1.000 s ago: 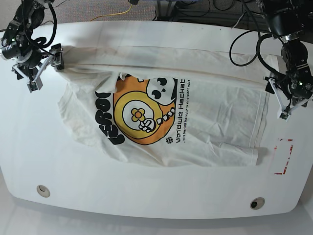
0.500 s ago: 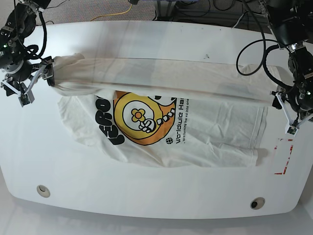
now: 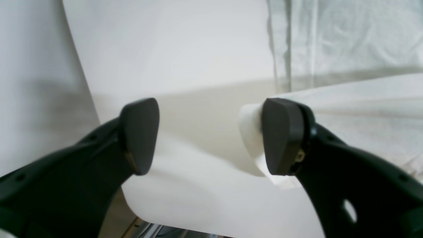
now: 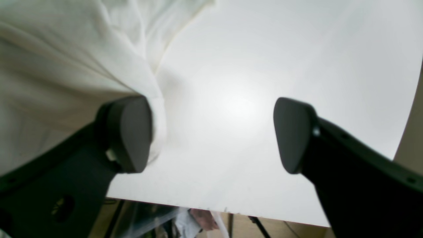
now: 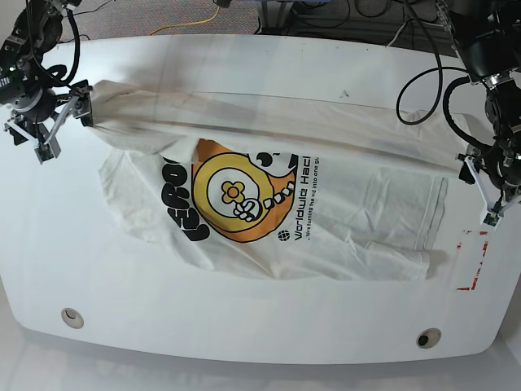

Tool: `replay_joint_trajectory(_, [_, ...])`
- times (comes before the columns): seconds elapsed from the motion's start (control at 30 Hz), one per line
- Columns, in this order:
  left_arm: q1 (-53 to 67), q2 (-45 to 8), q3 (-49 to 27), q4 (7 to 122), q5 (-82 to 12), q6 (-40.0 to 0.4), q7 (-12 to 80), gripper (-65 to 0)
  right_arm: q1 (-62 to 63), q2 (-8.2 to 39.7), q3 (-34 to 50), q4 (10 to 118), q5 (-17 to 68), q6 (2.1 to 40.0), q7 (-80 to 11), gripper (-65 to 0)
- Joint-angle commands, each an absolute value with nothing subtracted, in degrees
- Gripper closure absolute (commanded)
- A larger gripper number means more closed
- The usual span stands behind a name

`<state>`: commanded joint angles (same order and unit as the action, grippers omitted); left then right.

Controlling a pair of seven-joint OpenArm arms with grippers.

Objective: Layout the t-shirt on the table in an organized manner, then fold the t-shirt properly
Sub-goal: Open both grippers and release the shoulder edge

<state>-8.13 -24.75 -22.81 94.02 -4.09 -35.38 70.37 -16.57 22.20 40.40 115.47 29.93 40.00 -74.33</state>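
the t-shirt [image 5: 269, 195] is lying graphic-up across the middle of the table [image 5: 244, 326], its upper edge folded over. the right gripper [image 5: 59, 114], at the upper left of the base view, is gaping wide, cloth brushing one finger. the left gripper [image 5: 480, 183], at the right edge, is also standing wide open, gripping nothing, with cloth against one finger.
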Motion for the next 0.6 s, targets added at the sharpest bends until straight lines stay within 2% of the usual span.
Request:
replay_joint_trajectory(0.43, [-3.21, -26.24, -22.73, 94.02, -4.18, -35.47, 70.37, -46.3, -19.21, 20.79, 40.31, 115.47, 30.02, 40.00, -74.33, -54.5])
replay_joint_trajectory(0.6, [-1.98, -25.80, -22.64, 94.02, -4.70, -37.23, 72.66, -51.8, -19.30, 21.23, 40.04, 115.56, 30.99, 40.00, -75.56, -54.7])
